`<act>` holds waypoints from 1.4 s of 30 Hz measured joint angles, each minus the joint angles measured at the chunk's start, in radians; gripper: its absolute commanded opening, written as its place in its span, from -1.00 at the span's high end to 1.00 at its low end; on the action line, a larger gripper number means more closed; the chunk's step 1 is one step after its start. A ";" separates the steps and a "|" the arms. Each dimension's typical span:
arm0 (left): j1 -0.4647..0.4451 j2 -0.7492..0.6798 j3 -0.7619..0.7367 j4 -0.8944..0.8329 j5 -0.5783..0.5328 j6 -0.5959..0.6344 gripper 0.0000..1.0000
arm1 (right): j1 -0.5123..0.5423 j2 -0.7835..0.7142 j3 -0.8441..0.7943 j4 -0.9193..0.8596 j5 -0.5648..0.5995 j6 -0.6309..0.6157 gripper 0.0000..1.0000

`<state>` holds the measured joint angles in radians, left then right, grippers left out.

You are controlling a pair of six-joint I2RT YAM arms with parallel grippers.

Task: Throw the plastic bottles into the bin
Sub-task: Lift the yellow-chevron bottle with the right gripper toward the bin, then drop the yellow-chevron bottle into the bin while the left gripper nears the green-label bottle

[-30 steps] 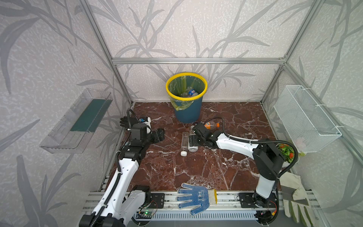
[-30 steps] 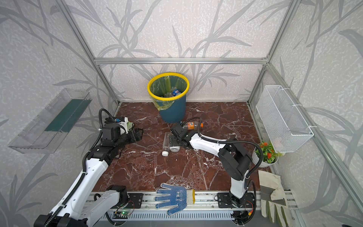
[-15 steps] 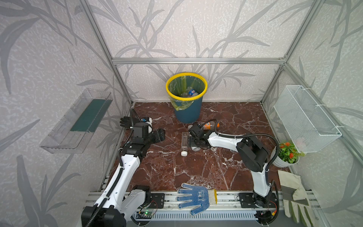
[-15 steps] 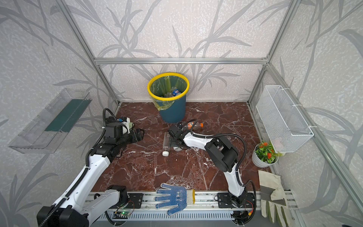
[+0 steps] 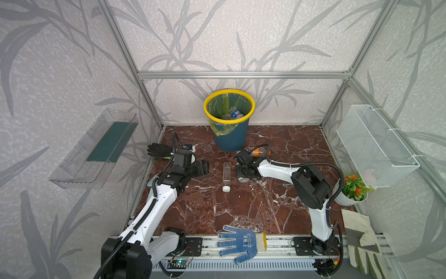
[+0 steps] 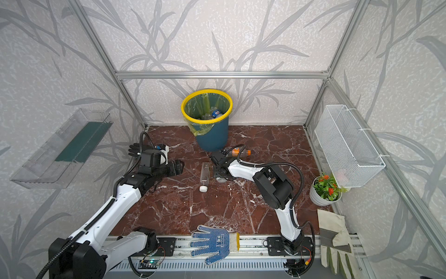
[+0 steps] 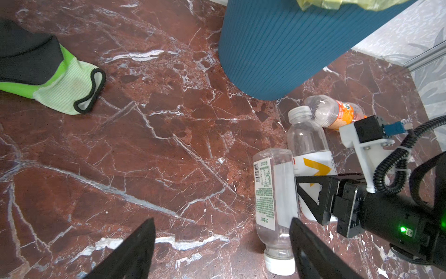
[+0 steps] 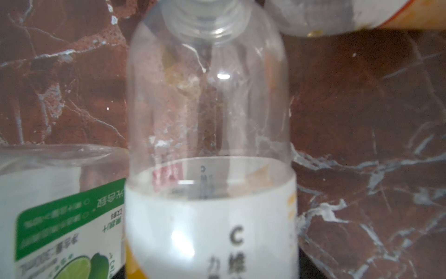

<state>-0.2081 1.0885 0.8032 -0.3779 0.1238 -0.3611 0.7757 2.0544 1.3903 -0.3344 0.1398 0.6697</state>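
Marble floor: right claw straddles white C-labelled bottle, grip unclear; left claw wide.

Both top views look steeply down from high above the front rail toward 12 o'clock, where the bin stands, and share the whole bench. The left wrist camera, at 9 o'clock, looks low over the bench at the bin's base and the white-labelled bottle. The right wrist camera sits nearly against that bottle.
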 measured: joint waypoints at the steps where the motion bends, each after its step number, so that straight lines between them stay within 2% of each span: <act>1: -0.009 0.012 0.000 0.002 -0.005 -0.003 -0.73 | 0.000 -0.003 -0.001 -0.001 -0.006 -0.022 -0.18; 6: -0.026 0.050 0.000 0.024 -0.020 -0.026 -0.73 | -0.002 -0.085 -0.069 0.009 -0.035 -0.125 -0.17; 11: -0.033 0.071 0.000 0.058 -0.023 -0.046 -0.73 | -0.008 -0.280 -0.182 0.053 -0.036 -0.212 -0.18; 17: -0.057 0.099 0.000 0.088 -0.025 -0.060 -0.73 | -0.017 -0.640 -0.411 0.227 0.069 -0.356 -0.22; 23: -0.109 0.129 0.002 0.103 -0.041 -0.058 -0.75 | -0.024 -1.010 -0.589 0.495 0.202 -0.546 -0.23; 26: -0.142 0.141 0.015 0.103 -0.056 -0.057 -0.78 | -0.027 -1.089 -0.613 0.632 0.247 -0.630 -0.26; 28: -0.166 0.142 0.026 0.102 -0.068 -0.057 -0.79 | -0.037 -1.075 -0.580 0.690 0.262 -0.669 -0.28; 30: -0.188 0.142 0.036 0.104 -0.079 -0.057 -0.81 | -0.051 -1.007 -0.477 0.689 0.271 -0.692 -0.28; 33: -0.229 0.146 0.042 0.106 -0.103 -0.056 -0.84 | -0.086 -0.760 -0.115 0.580 0.257 -0.694 -0.34; 36: -0.268 0.167 0.043 0.105 -0.124 -0.058 -0.87 | -0.108 -0.462 0.356 0.396 0.203 -0.684 -0.63; 38: -0.291 0.190 0.047 0.102 -0.137 -0.058 -0.89 | -0.118 -0.245 0.709 0.224 0.162 -0.668 -0.91; 39: -0.299 0.198 0.047 0.102 -0.143 -0.058 -0.89 | -0.121 -0.174 0.821 0.166 0.148 -0.662 -0.98; 40: -0.309 0.206 0.047 0.101 -0.150 -0.058 -0.91 | -0.123 -0.091 0.947 0.078 0.131 -0.655 -0.98; 42: -0.323 0.219 0.047 0.101 -0.158 -0.058 -0.92 | -0.126 0.000 1.071 -0.052 0.116 -0.645 -0.98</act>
<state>-0.5308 1.3075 0.8501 -0.2768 -0.0341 -0.4191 0.6502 2.0544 2.4615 -0.3862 0.2558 0.0246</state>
